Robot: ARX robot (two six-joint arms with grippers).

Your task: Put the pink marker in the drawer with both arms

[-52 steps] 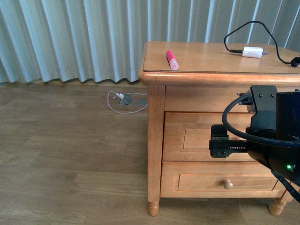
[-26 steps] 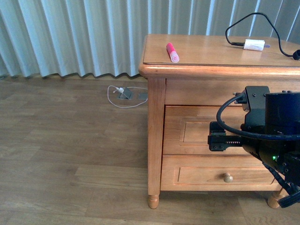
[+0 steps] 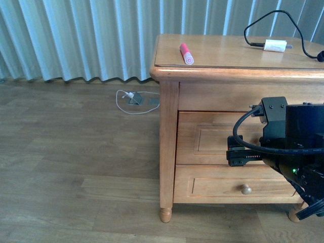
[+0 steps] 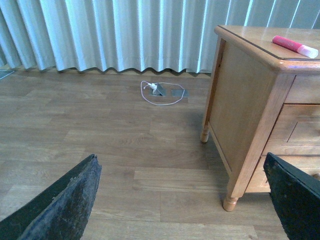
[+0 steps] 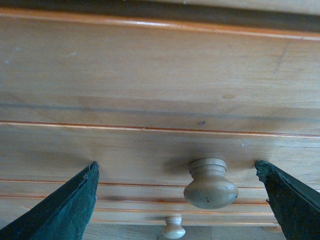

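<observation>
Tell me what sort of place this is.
Most likely a bedroom or a similar room in a home. A small wooden bedside-style cabinet stands on a wood-plank floor in front of pale floor-length curtains, and a white charger lies on the cabinet top.

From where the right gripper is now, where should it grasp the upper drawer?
Grip the round knob of the drawer, coming straight from the front. It stands out from the panel on a narrower neck, so the open right gripper can close on it.
</observation>
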